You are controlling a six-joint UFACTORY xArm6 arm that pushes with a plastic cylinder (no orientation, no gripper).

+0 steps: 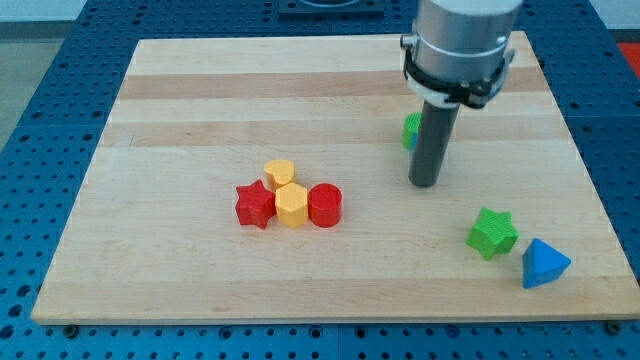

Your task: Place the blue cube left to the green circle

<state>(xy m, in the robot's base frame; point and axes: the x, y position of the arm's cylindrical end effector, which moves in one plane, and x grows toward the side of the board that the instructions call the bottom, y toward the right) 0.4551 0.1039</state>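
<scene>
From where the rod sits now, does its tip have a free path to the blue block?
Probably yes. My tip stands up-left of the blue block; the green star lies near that line, so skirt it.

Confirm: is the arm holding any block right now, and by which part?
Nothing is held; the rod cannot grip. My tip rests on the wooden board, just in front of a partly hidden green block; contact can't be told.

Single cam, raised, angled down onto the wooden board (200, 90) from its near edge (mount unknown). Whole board in frame, arm's upper part cropped.
</scene>
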